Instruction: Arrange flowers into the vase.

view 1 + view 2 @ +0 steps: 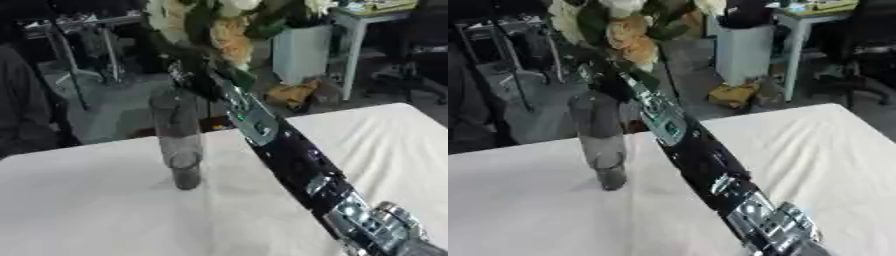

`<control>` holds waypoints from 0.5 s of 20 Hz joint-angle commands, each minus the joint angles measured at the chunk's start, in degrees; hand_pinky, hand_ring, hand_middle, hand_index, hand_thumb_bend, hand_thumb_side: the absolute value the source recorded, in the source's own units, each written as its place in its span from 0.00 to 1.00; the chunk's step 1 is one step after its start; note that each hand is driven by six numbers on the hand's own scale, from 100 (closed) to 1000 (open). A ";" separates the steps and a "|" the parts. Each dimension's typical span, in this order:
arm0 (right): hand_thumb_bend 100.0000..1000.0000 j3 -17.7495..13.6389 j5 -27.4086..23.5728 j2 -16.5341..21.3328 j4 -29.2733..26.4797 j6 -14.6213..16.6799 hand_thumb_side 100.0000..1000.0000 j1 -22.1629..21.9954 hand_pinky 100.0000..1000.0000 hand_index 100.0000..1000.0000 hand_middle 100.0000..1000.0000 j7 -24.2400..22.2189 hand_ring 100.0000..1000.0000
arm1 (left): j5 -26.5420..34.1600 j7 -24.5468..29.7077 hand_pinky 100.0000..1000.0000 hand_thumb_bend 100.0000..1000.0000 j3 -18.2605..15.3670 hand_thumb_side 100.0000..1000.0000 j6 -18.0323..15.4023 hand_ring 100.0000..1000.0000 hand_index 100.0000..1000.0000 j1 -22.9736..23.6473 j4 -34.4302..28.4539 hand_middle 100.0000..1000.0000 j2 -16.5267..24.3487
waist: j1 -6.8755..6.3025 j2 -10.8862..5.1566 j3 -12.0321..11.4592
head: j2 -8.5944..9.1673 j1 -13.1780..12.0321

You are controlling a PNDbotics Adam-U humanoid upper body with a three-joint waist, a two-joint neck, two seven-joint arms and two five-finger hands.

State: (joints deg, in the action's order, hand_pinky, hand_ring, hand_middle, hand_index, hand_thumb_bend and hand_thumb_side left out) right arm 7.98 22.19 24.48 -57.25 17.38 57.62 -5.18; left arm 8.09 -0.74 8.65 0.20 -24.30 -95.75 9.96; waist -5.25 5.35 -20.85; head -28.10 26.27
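Item 1: vase [179, 145], clear glass, tall and cylindrical, stood upright on the white-covered table [79, 200], left of centre; seen below and just left of the fingers, its mouth close under them; whether the stems reach into it cannot be told

Item 2: bouquet of flowers [623, 35], cream and peach blooms with green leaves, held high above the vase mouth, rising from the fingers toward the top edge

Item 3: right hand [610, 80], black, at the end of a long arm that is seen running from the lower right corner diagonally up to the left; it is located at the base of the bouquet, just above the vase rim. The fingers appear closed about the stems, though dark blur hides how far they are curled

Item 4: table, covered in white cloth, extending below and to both sides of the fingers

Item 5: white cabinet [302, 52], on the floor beyond the table, to the right of the fingers
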 commanded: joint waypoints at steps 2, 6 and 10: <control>0.00 -0.86 1.00 0.99 -0.86 -0.71 0.96 1.82 0.00 0.31 0.18 -1.55 0.41 | 0.25 0.17 0.56 0.35 0.01 0.97 -0.17 0.56 0.69 -0.64 -0.64 0.57 0.42 | 0.12 0.04 -0.04 | 0.69 0.04; 0.00 -0.92 1.00 0.99 -0.98 -0.84 0.96 1.81 0.00 0.31 0.18 -1.72 0.41 | 0.25 0.17 0.56 0.35 0.01 0.97 -0.18 0.56 0.69 -0.64 -0.64 0.57 0.42 | 0.12 0.04 -0.04 | 0.70 0.04; 0.00 -0.70 1.87 1.66 -0.73 -1.18 0.90 2.31 0.52 0.48 0.47 -1.98 0.73 | 0.28 0.17 0.56 0.35 0.02 0.97 -0.15 0.56 0.69 -0.55 -0.56 0.57 0.42 | 0.34 0.23 -0.34 | 1.21 -0.03</control>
State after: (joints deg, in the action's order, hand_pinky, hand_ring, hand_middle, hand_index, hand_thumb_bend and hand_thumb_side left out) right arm 7.60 23.37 24.66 -57.26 16.24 58.06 -6.95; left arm 8.09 -0.67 8.65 0.13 -24.24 -95.74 9.96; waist -5.25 5.45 -21.09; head -27.62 26.28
